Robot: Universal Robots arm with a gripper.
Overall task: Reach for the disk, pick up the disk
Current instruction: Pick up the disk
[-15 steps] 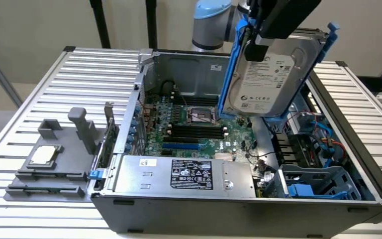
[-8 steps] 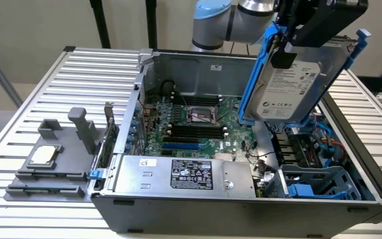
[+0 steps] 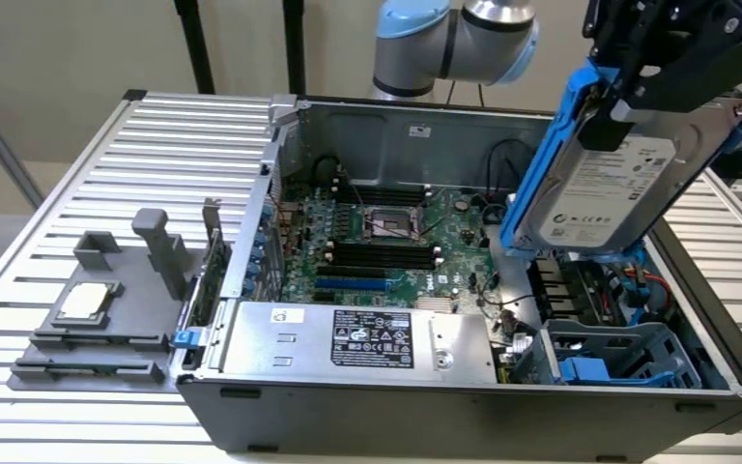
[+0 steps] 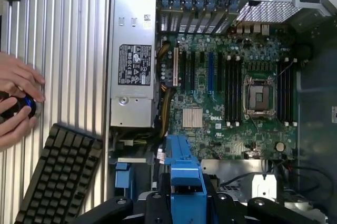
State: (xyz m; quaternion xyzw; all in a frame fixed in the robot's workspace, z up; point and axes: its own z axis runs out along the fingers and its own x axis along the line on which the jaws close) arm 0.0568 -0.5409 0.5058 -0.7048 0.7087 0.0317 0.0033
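On the exterior view's left, a grey tray (image 3: 88, 333) sits on the ribbed metal surface (image 3: 178, 145), near its left edge. A small square silver chip (image 3: 84, 301) lies on the tray. Two grey posts (image 3: 162, 253) stand up from the tray, just behind the chip.

Next comes the open computer case (image 3: 474, 319), lying on its side in the middle of the surface. Along its near edge is a big silver box (image 3: 358, 338) with a black label. Behind the box is the green board (image 3: 397, 242), with a square socket (image 3: 390, 224) and long black slots. At the near right corner of the case is a blue plastic cage (image 3: 616, 358).

On the exterior view's right, the disk (image 3: 610, 188) is up in the air above the right side of the case. It touches nothing below it. It is tilted, with its white label facing out and its bright blue frame around the edges. The black end effector (image 3: 680, 48) is clamped on the top part of the disk. The arm's grey and light blue joints (image 3: 455, 43) show behind the case.

In the wrist view, the blue frame of the disk (image 4: 185, 174) sticks out between the black fingers (image 4: 152, 205). The case lies open below it. A black keyboard (image 4: 58, 174) lies on the surface beside the case. A person's hands (image 4: 16, 100) hold a small dark thing next to the keyboard.
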